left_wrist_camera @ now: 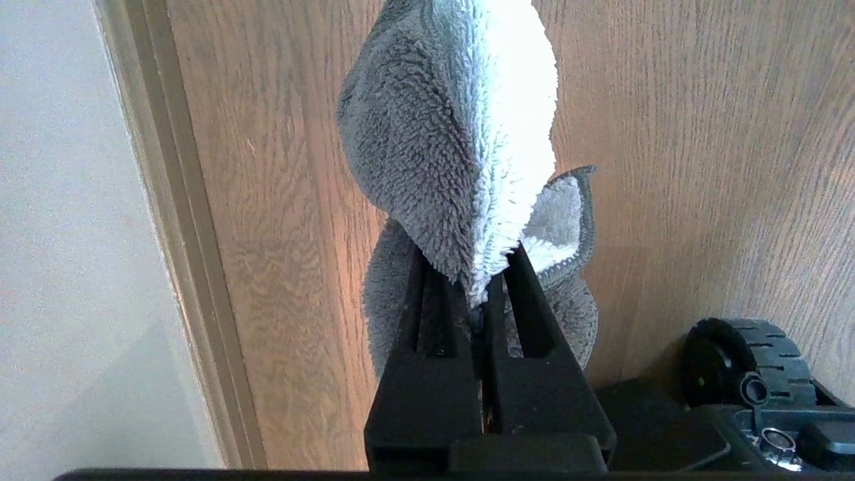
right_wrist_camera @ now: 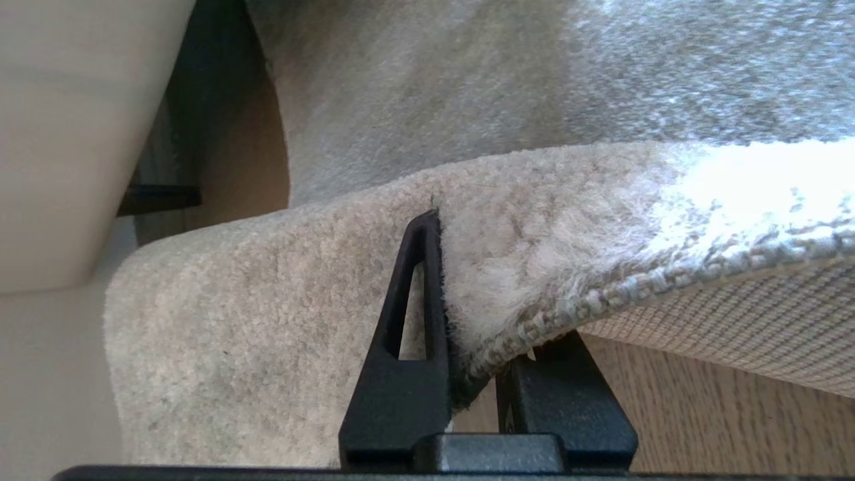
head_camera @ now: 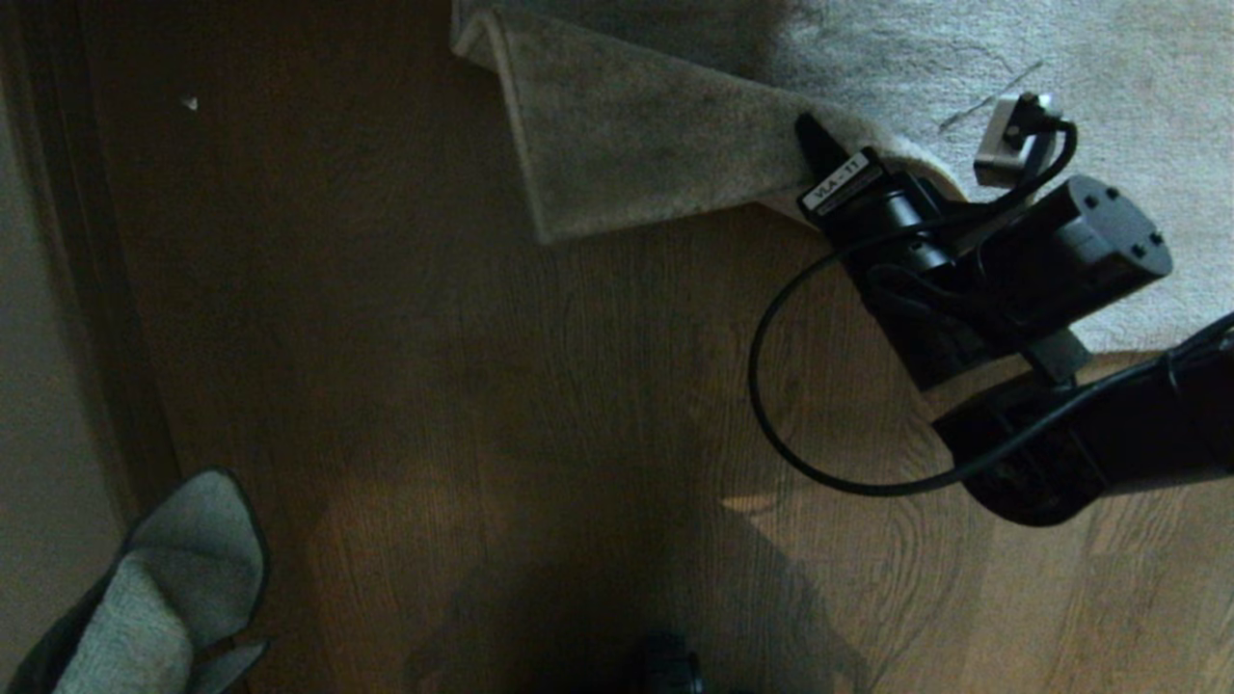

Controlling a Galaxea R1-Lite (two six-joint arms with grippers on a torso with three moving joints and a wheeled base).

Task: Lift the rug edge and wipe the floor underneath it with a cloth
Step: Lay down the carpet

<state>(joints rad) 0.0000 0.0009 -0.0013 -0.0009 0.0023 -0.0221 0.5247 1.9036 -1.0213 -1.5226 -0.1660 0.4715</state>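
Observation:
The grey-beige rug (head_camera: 964, 58) lies at the far side of the dark brown plank floor (head_camera: 501, 386). The rug edge (head_camera: 636, 145) is raised off the planks near its corner, and the pile side slopes down to the floor. My right gripper (head_camera: 819, 145) is shut on that border; in the right wrist view one finger (right_wrist_camera: 414, 294) lies on the pile and the other sits under the woven backing (right_wrist_camera: 735, 321). The light-grey fuzzy cloth (head_camera: 164, 588) hangs at the near left. My left gripper (left_wrist_camera: 477, 294) is shut on the cloth (left_wrist_camera: 454, 133), just above the planks.
A pale wall with a brown baseboard (head_camera: 87, 289) runs along the left side. The robot's base and a black wheel (left_wrist_camera: 741, 361) sit close beside the left gripper. A pale piece of furniture (right_wrist_camera: 67, 133) stands beyond the rug corner. A small white speck (head_camera: 190, 102) lies on the floor.

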